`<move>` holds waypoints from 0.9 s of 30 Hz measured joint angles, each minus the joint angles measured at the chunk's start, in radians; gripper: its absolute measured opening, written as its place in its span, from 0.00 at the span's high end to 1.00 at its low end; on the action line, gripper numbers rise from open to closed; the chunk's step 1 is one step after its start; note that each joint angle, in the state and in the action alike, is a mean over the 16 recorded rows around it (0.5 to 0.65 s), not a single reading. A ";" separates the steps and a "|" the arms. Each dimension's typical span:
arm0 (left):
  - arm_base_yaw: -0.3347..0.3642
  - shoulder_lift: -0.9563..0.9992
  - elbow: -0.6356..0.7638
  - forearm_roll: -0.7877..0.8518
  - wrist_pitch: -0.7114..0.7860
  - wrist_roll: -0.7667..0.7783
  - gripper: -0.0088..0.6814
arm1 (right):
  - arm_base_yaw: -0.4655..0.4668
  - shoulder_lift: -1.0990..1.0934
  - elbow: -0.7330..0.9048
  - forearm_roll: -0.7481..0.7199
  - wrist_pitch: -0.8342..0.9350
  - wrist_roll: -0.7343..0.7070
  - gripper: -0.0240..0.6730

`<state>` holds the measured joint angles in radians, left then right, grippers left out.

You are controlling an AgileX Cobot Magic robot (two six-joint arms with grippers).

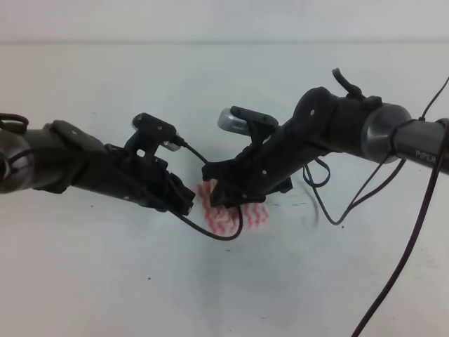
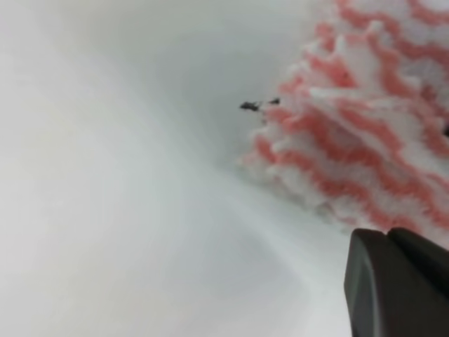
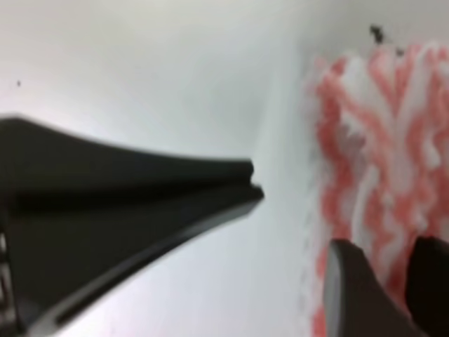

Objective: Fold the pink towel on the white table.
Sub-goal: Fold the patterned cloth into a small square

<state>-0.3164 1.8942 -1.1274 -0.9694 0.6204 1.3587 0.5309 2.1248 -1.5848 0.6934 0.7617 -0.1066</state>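
The pink towel (image 1: pixel 250 215) lies bunched on the white table (image 1: pixel 105 281) at mid-view, largely covered by the two arms. My left gripper (image 1: pixel 186 201) is just left of the towel's edge. In the left wrist view both dark fingers show side by side, low on the table beside the striped cloth (image 2: pixel 365 140), so it is closed. My right gripper (image 1: pixel 223 196) hovers over the towel's left part. It is open (image 3: pixel 298 221): both fingers are over the towel (image 3: pixel 379 154), a little apart.
Black cables (image 1: pixel 330 203) hang from the right arm and trail over the table to the right of the towel. A looped cable (image 1: pixel 217 235) sags in front of the towel. Small dark specks (image 2: pixel 256 105) lie on the table by the cloth.
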 joint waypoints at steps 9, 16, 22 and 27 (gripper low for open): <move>0.021 -0.025 0.000 0.003 -0.011 -0.006 1.00 | 0.000 0.000 -0.002 0.066 0.080 -0.029 0.72; 0.023 -0.040 0.000 0.004 -0.016 -0.007 1.00 | 0.000 0.000 -0.002 0.125 0.130 -0.069 0.72; 0.023 -0.044 0.000 0.003 -0.009 -0.007 0.99 | -0.002 -0.007 -0.008 0.134 0.144 -0.102 0.75; 0.023 -0.049 0.000 0.004 -0.002 -0.008 1.00 | -0.011 -0.015 -0.024 0.087 0.139 -0.095 0.80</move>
<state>-0.2933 1.8451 -1.1274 -0.9657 0.6187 1.3512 0.5202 2.1099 -1.6091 0.7803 0.9011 -0.2018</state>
